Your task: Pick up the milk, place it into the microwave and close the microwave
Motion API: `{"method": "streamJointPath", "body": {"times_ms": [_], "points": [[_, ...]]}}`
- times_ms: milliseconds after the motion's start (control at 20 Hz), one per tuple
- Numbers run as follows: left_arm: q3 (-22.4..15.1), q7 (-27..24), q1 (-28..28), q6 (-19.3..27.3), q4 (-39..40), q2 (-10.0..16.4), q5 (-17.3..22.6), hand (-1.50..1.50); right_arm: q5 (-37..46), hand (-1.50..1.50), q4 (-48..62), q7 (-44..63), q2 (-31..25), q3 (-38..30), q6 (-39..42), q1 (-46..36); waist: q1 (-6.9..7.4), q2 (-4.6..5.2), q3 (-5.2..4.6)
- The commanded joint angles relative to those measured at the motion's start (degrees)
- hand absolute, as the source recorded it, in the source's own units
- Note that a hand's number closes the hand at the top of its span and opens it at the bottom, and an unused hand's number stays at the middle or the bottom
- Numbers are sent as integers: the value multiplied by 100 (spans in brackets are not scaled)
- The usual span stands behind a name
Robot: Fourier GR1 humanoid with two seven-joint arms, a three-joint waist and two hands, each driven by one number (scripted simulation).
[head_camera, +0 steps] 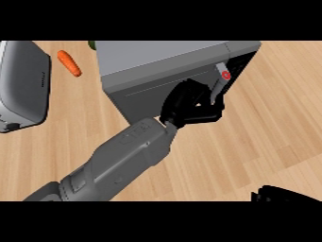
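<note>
My left hand (pixel 190 105) is at the slim grey door handle with its red spot (pixel 221 81), at the front of the boxy grey microwave (pixel 163 59) on the pale wooden table (pixel 289 118). This is the closing step, I judge: the door is shut or nearly so; next I finish closing it and draw my hand away. My right hand (pixel 282 194) rests low right; its state I cannot tell.
</note>
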Motion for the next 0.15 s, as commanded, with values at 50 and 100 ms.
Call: {"method": "streamJointPath", "body": {"times_ms": [50, 100], "points": [[492, -215, 392, -134, 838, 209, 339, 150, 238, 150, -361, 93, 180, 214, -316, 249, 176, 64, -25], [473, -304, 434, -200, 850, 152, 359, 150, 303, 150, -450, 116, 229, 274, -389, 291, 201, 44, -29]]}}
